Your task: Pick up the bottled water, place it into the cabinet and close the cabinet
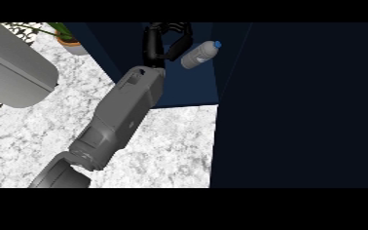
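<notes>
water bottle (200, 54) lay tilted inside the dark blue cabinet (188, 90), blue cap pointing up and right, near the open door (302, 107) that filled the right side of the view. my left hand (164, 41) reached into the cabinet just left of the bottle, fingers curled but apart from it, gripping nothing. my grey forearm (122, 112) crossed the marble counter (165, 146). potted plant (64, 39) and a grey appliance (22, 73) sat far left. my right hand wasn't visible.
</notes>
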